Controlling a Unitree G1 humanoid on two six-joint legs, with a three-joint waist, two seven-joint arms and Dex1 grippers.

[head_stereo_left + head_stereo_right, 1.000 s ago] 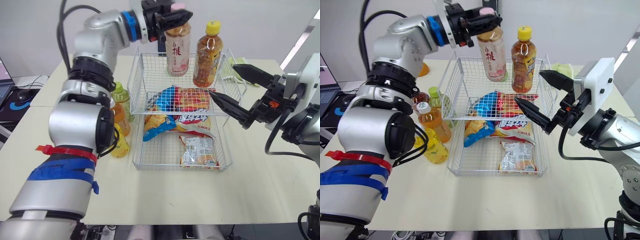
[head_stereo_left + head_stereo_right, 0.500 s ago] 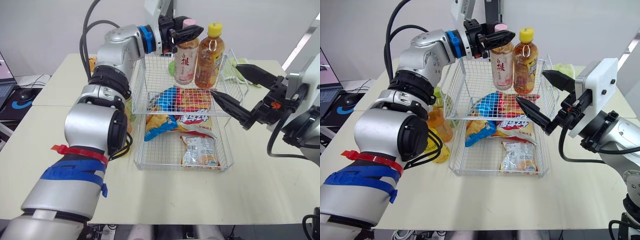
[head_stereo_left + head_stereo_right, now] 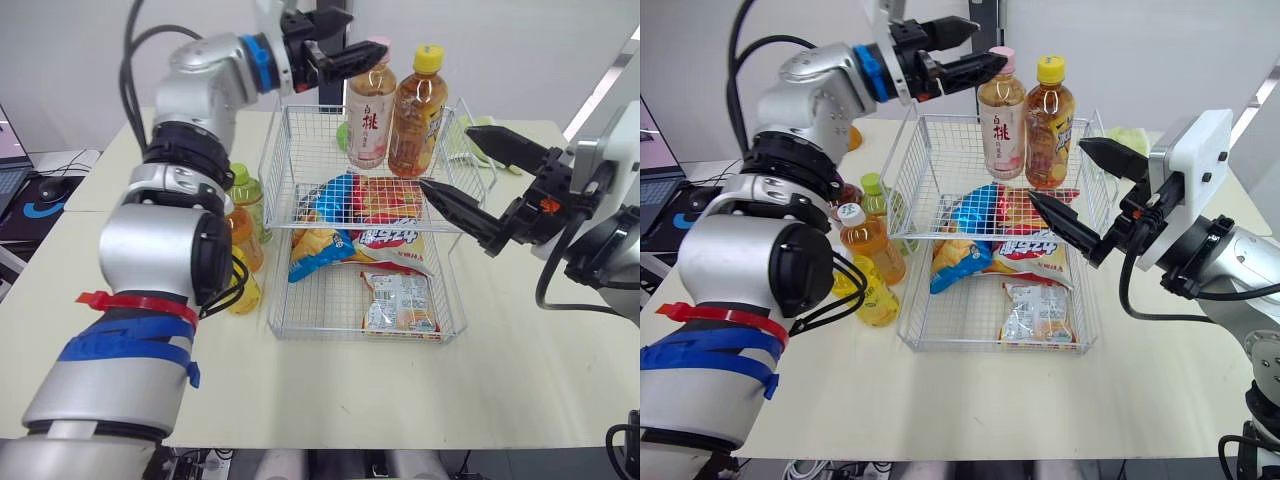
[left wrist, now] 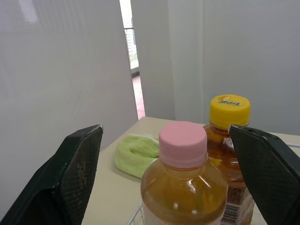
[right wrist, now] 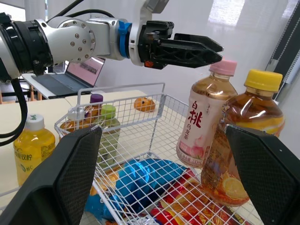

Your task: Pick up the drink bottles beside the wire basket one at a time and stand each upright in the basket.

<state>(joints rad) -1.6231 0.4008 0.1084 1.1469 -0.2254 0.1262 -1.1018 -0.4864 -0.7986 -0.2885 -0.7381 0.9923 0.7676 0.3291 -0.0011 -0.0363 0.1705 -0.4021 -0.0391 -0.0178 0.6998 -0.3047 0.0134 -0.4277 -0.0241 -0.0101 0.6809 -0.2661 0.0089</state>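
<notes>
Wire basket (image 3: 268, 290) is stocked with two upright bottles (image 3: 368, 115); loose bottles (image 3: 865, 245) are left beside it. Left gripper (image 3: 366, 34) and right gripper (image 3: 445, 157) fingers are held wide.

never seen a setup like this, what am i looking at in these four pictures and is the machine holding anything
It is a humanoid robot with two arms, each ending in a black two-finger gripper. The two wide pictures come from cameras in its head, looking down over its arms at a table. The two close pictures come from a camera on each wrist, looking along that gripper. On the table stands a wire basket with snack bags in it, and a pink-capped bottle and a yellow-capped bottle upright at its far end. More bottles stand beside the basket on the robot's left, and a green cloth lies by its far right corner. Nothing is held: the left gripper is open at the pink cap, and the right gripper is open by the basket's right side.
</notes>
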